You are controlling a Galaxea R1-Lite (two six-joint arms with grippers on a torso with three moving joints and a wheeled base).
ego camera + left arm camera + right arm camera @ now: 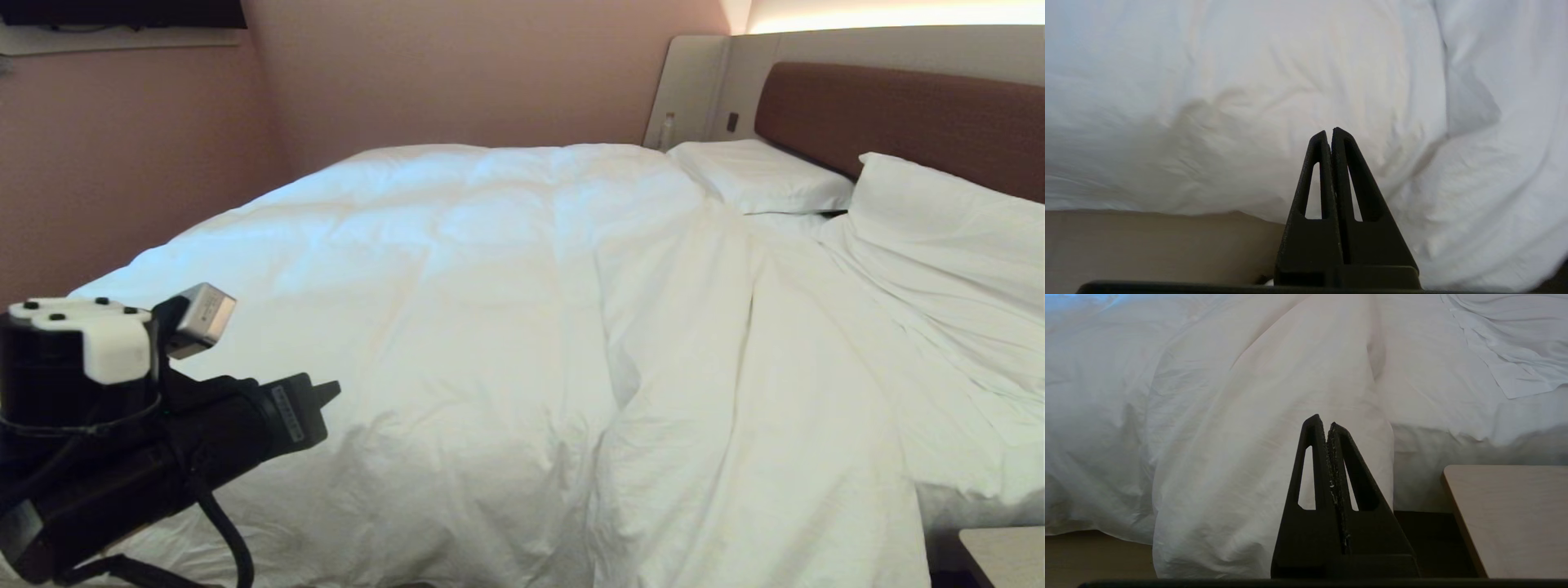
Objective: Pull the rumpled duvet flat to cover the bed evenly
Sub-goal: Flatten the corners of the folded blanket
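- Puffy white quilted duvet (457,310) spread over most of low white double bed (971,482); long raised fold down the near side, head-end corner turned back near the rectangular white pillows (759,175).
- Left gripper (1329,132) raised at duvet's near-left edge, clenched on nothing, no fabric between the jaws.
- Right gripper (1327,424) parked low facing the fold, clenched, empty.
- Step, likely: duvet released, left arm withdrawing.
- Next: keep left gripper shut, draw back from duvet.
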